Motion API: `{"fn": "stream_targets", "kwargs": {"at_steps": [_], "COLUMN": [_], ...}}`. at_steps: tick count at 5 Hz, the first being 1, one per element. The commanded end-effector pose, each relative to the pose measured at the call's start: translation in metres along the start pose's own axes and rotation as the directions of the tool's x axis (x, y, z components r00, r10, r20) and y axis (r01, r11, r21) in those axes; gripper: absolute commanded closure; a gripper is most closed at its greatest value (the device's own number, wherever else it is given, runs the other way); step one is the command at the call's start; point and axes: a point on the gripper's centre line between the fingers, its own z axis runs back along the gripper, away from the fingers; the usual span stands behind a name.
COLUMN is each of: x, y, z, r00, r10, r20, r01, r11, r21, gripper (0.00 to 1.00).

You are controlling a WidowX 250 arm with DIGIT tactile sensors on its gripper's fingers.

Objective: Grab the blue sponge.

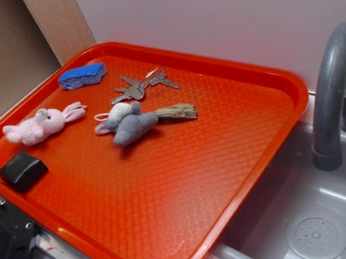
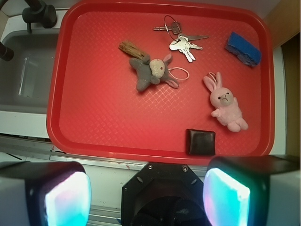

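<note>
Exterior view: one red tray (image 1: 241, 159) holding one blue sponge (image 1: 82, 76), one pink bunny (image 1: 41, 124), one grey plush mouse (image 1: 127, 124) with a bit of wood (image 1: 176, 112) beside it, one bunch of keys (image 1: 144, 86) and one black block (image 1: 22, 170). The sponge sits in the tray's far corner, by a wooden board (image 1: 60, 23). The tray lies partly over a grey sink (image 1: 301, 227) with one grey faucet (image 1: 337, 89), white wall behind.

Wrist view: same count of everything. The claw (image 2: 147, 194) hangs off the tray's near edge, over the bench (image 2: 108, 174), spread wide with nothing between the pads (image 2: 225, 197). The blue sponge (image 2: 242, 48) is in the tray's far right corner, well apart from the claw, with the bunny (image 2: 225, 102) and block (image 2: 201, 141) in between.
</note>
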Motion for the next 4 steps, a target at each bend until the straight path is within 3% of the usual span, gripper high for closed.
{"fn": "stream_targets", "kwargs": {"at_steps": [1, 2, 4], "x": [0.000, 0.033, 0.087], "y": [0.000, 0.008, 0.046], "z": [0.000, -0.003, -0.011], "r00": [1.000, 0.995, 0.978], "r10": [0.000, -0.072, -0.180], "r20": [0.000, 0.069, 0.102], "r01": [0.000, 0.068, 0.158], "r11": [1.000, 0.996, 0.969], "r21": [0.000, 0.053, 0.190], "gripper": [0.00, 0.00, 0.00]}}
